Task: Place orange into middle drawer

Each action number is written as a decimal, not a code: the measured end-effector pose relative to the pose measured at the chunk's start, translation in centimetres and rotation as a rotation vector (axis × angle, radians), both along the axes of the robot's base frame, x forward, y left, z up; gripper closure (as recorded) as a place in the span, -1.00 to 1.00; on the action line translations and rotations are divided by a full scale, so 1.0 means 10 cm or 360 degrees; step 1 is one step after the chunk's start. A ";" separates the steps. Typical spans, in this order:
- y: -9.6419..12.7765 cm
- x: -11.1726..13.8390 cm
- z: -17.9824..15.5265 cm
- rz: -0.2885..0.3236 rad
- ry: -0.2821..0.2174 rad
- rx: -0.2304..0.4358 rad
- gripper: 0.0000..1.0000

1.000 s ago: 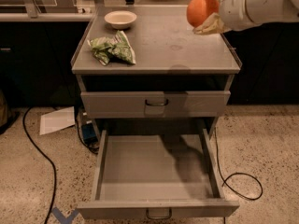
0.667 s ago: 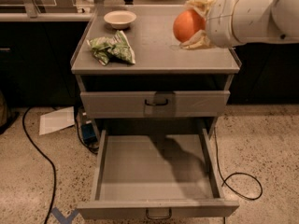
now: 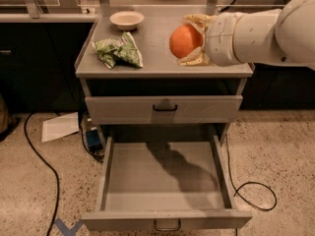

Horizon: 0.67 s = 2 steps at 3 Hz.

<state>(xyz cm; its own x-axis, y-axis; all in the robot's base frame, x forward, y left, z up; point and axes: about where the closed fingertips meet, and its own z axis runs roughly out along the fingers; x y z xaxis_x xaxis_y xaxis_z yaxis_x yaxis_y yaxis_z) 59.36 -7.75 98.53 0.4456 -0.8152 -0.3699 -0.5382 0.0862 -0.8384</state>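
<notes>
My gripper (image 3: 187, 40) is shut on the orange (image 3: 183, 41), a round smooth fruit held between two pale fingers (image 3: 196, 19). It hangs in the air above the right half of the cabinet top (image 3: 162, 65). The white arm reaches in from the right. The middle drawer (image 3: 165, 178) is pulled wide open below, a shallow grey tray with nothing in it and a dark loop handle (image 3: 167, 225) on its front panel. The arm's shadow falls across the drawer floor. The orange is higher than the open drawer and further back.
A closed grey drawer (image 3: 165, 109) sits just above the open one. A green-and-white snack bag (image 3: 119, 52) and a cream bowl (image 3: 127, 19) lie on the cabinet top's left side. Cables (image 3: 256, 191), a paper sheet (image 3: 60, 127) and a blue box (image 3: 92, 139) lie on the floor.
The arm has carried the orange leftward and lower in view, from the cabinet top's right edge toward its middle. The drawers, bag and bowl have not moved.
</notes>
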 end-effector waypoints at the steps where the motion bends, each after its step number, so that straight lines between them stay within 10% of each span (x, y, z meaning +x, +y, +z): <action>1: 0.12 -0.18 -0.27 0.0026 0.0037 0.0037 1.00; 2: 0.35 -0.51 -0.77 0.0118 0.0156 0.0093 1.00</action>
<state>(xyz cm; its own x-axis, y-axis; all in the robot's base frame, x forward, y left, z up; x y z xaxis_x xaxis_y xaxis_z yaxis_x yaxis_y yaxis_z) 54.23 -4.27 90.83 0.4633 -0.7570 -0.4608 -0.6242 0.0903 -0.7760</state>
